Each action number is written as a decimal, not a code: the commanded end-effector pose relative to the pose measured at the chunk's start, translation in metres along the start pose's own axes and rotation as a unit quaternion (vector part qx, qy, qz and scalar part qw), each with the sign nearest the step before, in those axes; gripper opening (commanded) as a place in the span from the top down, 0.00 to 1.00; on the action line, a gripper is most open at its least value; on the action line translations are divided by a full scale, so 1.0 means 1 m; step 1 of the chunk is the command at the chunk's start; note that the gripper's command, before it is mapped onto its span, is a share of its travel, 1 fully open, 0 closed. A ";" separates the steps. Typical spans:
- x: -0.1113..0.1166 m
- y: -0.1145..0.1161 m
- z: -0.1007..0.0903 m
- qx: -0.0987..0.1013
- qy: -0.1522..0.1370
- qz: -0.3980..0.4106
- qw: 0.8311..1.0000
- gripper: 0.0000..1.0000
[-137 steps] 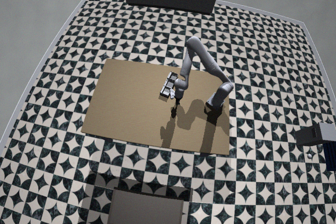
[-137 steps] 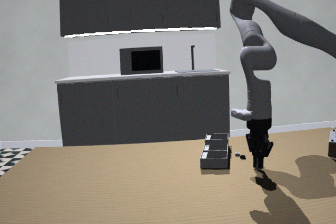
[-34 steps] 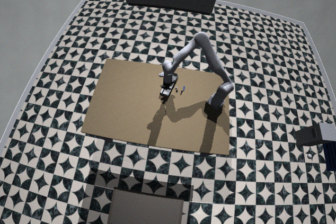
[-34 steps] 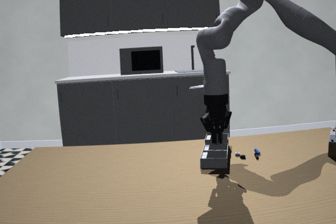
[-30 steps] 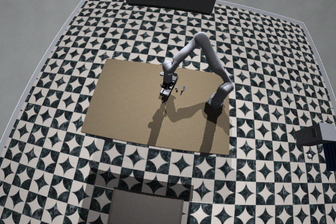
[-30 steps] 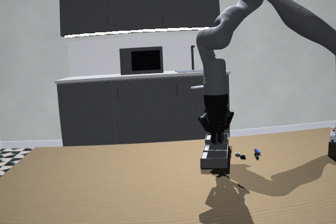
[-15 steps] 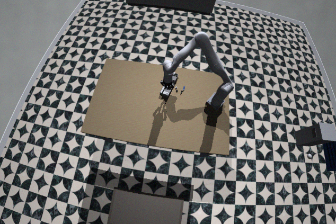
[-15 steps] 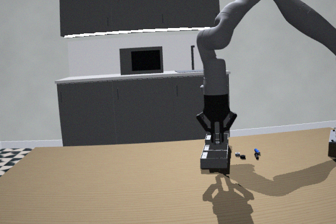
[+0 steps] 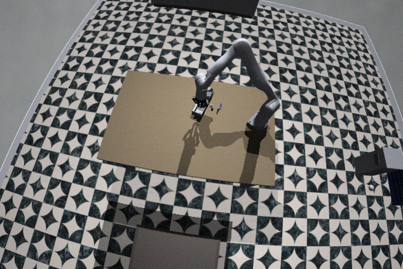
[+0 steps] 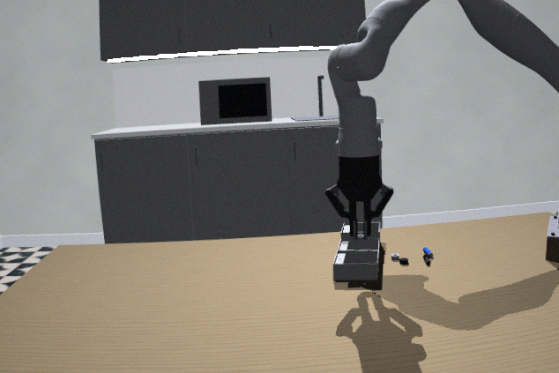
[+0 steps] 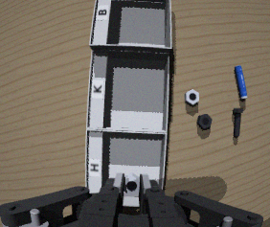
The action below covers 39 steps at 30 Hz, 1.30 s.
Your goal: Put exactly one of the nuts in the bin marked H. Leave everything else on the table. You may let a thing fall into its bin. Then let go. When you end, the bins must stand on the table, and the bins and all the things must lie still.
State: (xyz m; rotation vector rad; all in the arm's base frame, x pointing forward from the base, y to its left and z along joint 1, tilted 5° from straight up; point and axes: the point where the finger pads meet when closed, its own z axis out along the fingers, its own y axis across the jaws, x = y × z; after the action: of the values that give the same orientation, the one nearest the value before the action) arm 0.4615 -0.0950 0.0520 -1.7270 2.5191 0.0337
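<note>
A row of three small grey bins [image 11: 96, 121] [image 10: 355, 272] [image 9: 197, 114] stands on the wooden table [image 10: 180, 305]. In the wrist view the bin marked H [image 11: 95, 167] is the one closest to the fingers, K is in the middle, and the third is farthest. My gripper [image 11: 131, 184] [image 10: 361, 232] [image 9: 200, 105] is shut on a small grey nut [image 11: 131, 186] [image 10: 360, 234] and hangs just above the outer end of bin H. A silver nut [image 11: 192, 97] [image 10: 395, 257] and a black nut [image 11: 205, 121] [image 10: 404, 261] lie on the table right of the bins.
A blue cylinder [image 11: 240, 81] [image 10: 427, 251] [image 9: 220, 105] and a black bolt [image 11: 236, 122] [image 10: 426, 260] lie right of the nuts. The arm's base [image 9: 259, 121] stands at the table's right side. Kitchen cabinets [image 10: 203, 179] are behind the table.
</note>
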 end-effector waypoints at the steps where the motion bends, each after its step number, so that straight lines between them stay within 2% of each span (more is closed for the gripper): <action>1: 0.000 0.000 -0.001 0.001 0.000 0.000 1.000 0.89; 6: 0.000 0.000 -0.001 0.001 0.000 0.000 1.000 0.89; 34: 0.000 0.000 0.051 0.001 0.000 0.000 1.000 0.89; 39: 0.000 0.000 0.051 0.001 0.000 0.000 1.000 0.89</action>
State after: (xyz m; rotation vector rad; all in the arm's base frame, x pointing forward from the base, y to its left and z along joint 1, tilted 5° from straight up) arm 0.4639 -0.0923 0.0017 -1.7244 2.5205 0.0305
